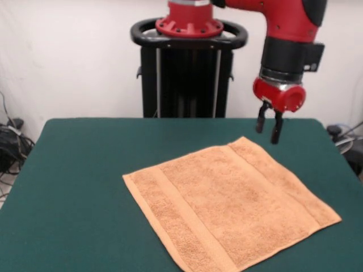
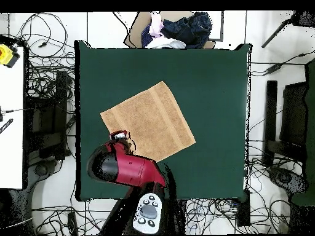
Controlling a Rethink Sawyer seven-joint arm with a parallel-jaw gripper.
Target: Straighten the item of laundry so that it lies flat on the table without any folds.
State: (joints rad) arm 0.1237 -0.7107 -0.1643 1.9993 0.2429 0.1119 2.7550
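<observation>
Big dark green table [image 1: 74, 187] fills the scene, felt-like and grippy by the look of it, with plenty of bare cloth all round the work. Beyond its edges there's a white wall behind the black pedestal [image 1: 187, 79], and the overhead view shows cables [image 2: 43, 92] tangled on the floor and a heap of clothing [image 2: 178, 31] past the table's 12 o'clock edge. On to the orange-tan towel [image 1: 227, 209]: it lies spread out and turned like a diamond, a little toward 8 o'clock of the table's middle in the overhead view, border bands running near two opposite edges, no fold I can make out. Terry cloth, so I'd call it light, limp and soft; it should drag over the felt rather than slide, and a corner or a band edge is the sensible place to pinch. The tool [image 1: 269, 129] hangs clear above the towel's far-right edge, at 1 o'clock of the towel in the front view, fingers fully open, holding nothing.
</observation>
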